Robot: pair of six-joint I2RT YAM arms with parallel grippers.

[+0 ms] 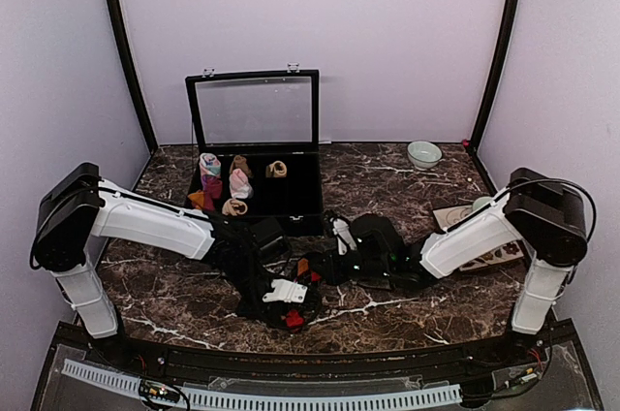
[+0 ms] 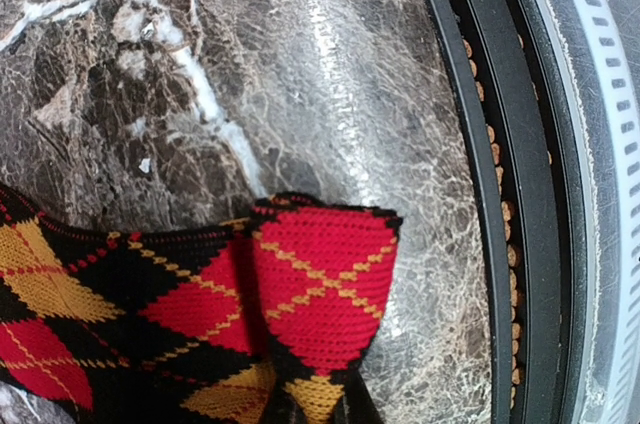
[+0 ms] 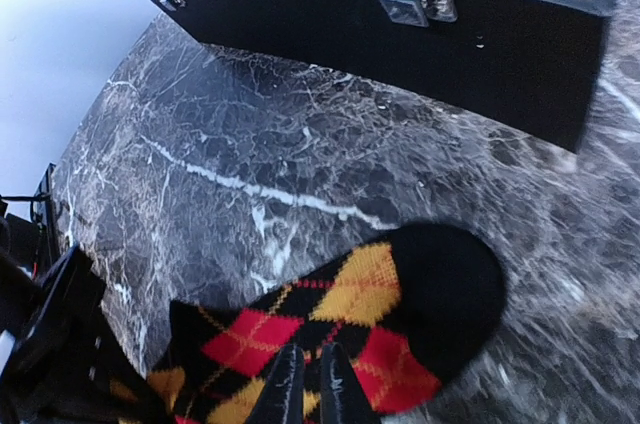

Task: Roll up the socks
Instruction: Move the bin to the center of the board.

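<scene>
— What fills the scene?

— A dark marble table, with a black case at the back, its glass lid standing open. The left arm and the right arm both reach inward and meet low over the front middle of the table.

— And the sock?

— A black argyle sock with red and orange diamonds lies on the marble between the two arms, in front of the case and apart from it.

— How does it sit against each hand?

— The left gripper is at the end nearer the table's front edge. Its wrist view shows the red cuff bunched toward the bottom of the picture, where the jaws are clamped together on it. The right gripper is at the other end, just behind the rounded black toe. Its two tips stand almost together with the knit lying smooth behind them, not pinched.

— Anything smaller?

— Small sock rolls sit in the case's left compartments, and a pale bowl stands at the back right, well away.
</scene>
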